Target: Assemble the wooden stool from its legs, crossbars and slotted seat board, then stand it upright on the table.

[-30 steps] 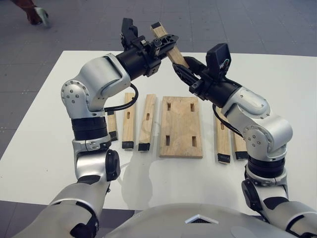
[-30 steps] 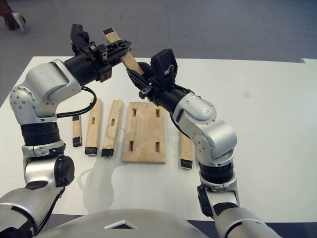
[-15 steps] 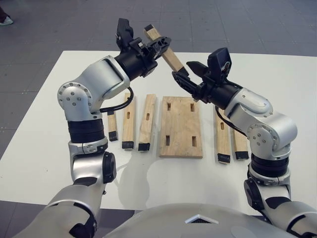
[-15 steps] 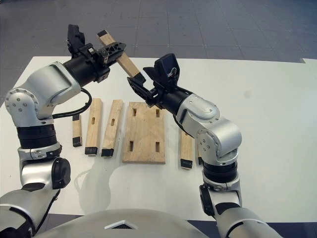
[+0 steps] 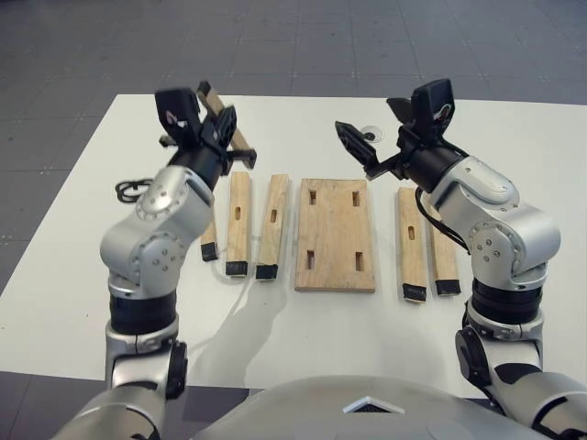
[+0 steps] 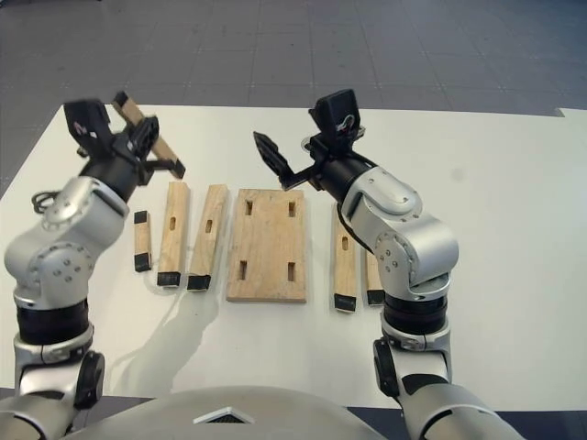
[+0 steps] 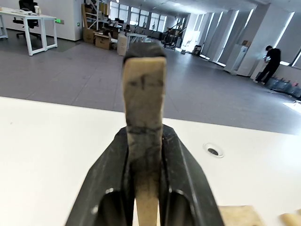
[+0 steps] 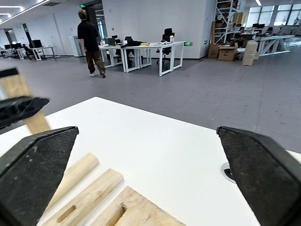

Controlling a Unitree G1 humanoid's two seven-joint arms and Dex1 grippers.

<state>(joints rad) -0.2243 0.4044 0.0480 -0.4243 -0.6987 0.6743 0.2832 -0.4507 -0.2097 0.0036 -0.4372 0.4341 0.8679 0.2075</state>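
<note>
My left gripper (image 5: 223, 136) is shut on a wooden stool piece (image 5: 216, 108) and holds it above the table's far left; the left wrist view has the fingers (image 7: 112, 188) clamping that piece (image 7: 143, 108). Over the far end of the slotted seat board (image 5: 334, 234), my right gripper (image 5: 376, 136) stands open and holds nothing; its pads (image 8: 33, 165) are spread wide. The board lies flat at mid-table. Two slotted legs (image 5: 238, 220) (image 5: 272, 223) and a short crossbar (image 5: 209, 236) lie to its left. Two more pieces (image 5: 410, 240) (image 5: 443, 259) lie to its right.
The white table (image 5: 83, 275) has bare room at the front and at both sides. A round cable hole (image 5: 371, 131) sits near the far edge. A black cable (image 5: 128, 189) loops beside my left arm. Grey floor lies beyond the table.
The right gripper let go of the raised piece, opened wide and drew back. The left arm swung the piece away to the left and lower.
</note>
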